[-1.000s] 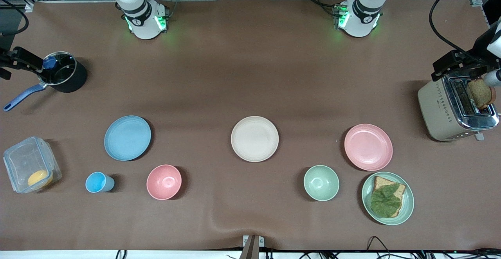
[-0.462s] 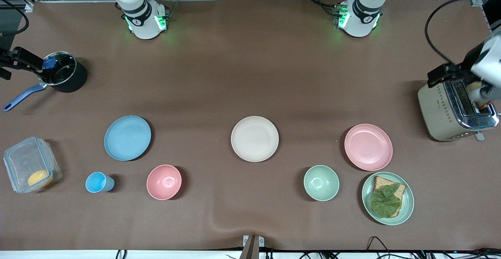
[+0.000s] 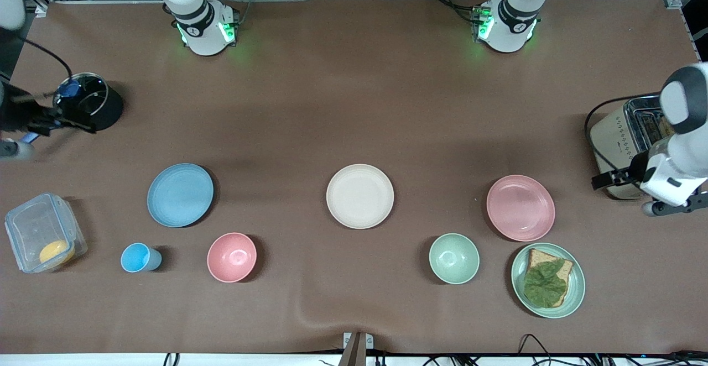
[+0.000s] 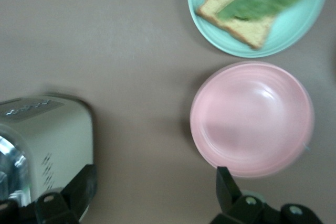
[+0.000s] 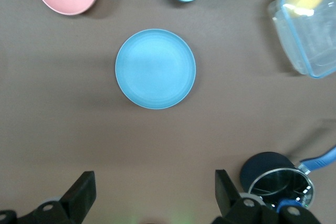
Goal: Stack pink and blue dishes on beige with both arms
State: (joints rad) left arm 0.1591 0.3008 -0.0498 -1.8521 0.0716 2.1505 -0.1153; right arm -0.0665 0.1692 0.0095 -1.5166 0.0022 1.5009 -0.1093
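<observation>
The beige plate (image 3: 360, 195) lies in the middle of the table. The light blue plate (image 3: 180, 194) lies toward the right arm's end, the pale pink plate (image 3: 520, 208) toward the left arm's end. My left gripper (image 4: 154, 192) is open and empty, up over bare table between the toaster (image 4: 42, 145) and the pink plate (image 4: 252, 119). Its hand (image 3: 672, 181) shows beside the toaster (image 3: 622, 139). My right gripper (image 5: 155, 192) is open and empty, up over bare table between the blue plate (image 5: 155, 68) and the black pot (image 5: 275, 179).
A pink bowl (image 3: 232, 257) and a blue cup (image 3: 139, 257) sit nearer the camera than the blue plate. A green bowl (image 3: 454, 258) and a green plate (image 3: 575, 294) with bread and a leaf sit near the pink plate. A clear container (image 3: 41, 230) stands at the right arm's end.
The left hand has left the toaster top and swung out beside it, nearer the pink plate. The right hand has come down a little and shifted toward the blue plate.
</observation>
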